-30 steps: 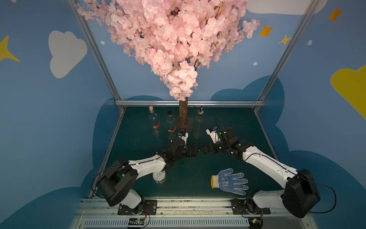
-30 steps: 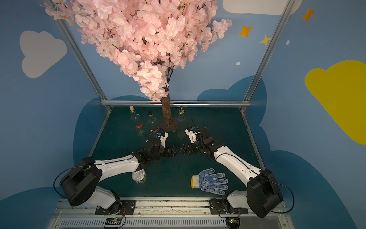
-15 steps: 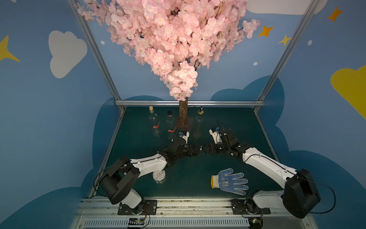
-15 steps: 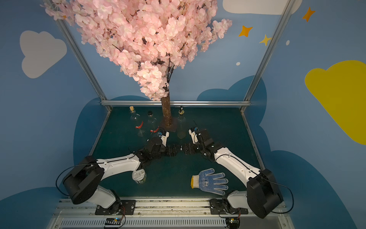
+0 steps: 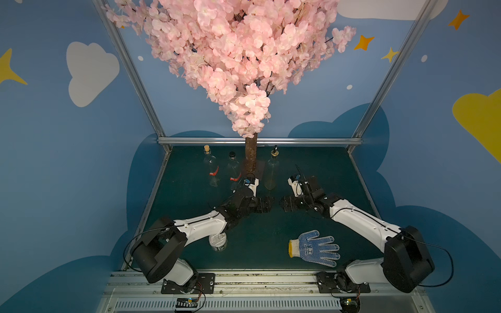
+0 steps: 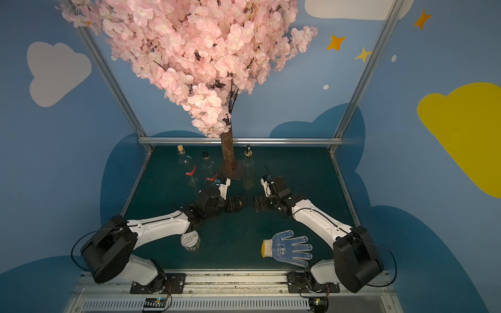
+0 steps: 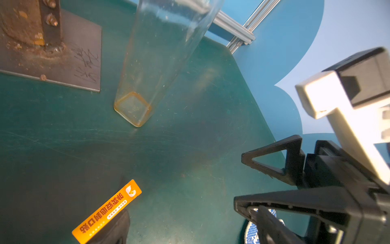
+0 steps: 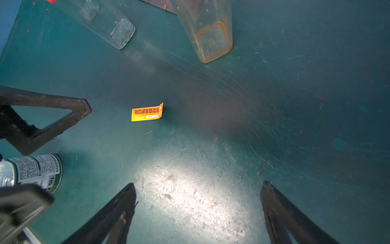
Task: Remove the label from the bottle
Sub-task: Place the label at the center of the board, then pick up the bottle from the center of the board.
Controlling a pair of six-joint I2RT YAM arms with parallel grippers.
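**Green table (image 5: 311, 168): label (image 8: 147, 112) off the bottle (image 8: 209, 31)**

Orange label lies loose on the table, near the square bottle but not touching it; the glass looks bare. Peel judged done, nothing obvious left. Facing each other, left gripper (image 5: 269, 204) and right gripper (image 5: 283, 203) have jaws spread wide, both empty. A second ago their tips seemed to meet; now a small gap shows.

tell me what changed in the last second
The left gripper and right gripper, nearly touching at mid-table a second ago, have drawn slightly apart; a gap now shows between them. Both stayed open, holding nothing. The corked bottle, black-capped bottle, square bottle, can and glove have not moved.
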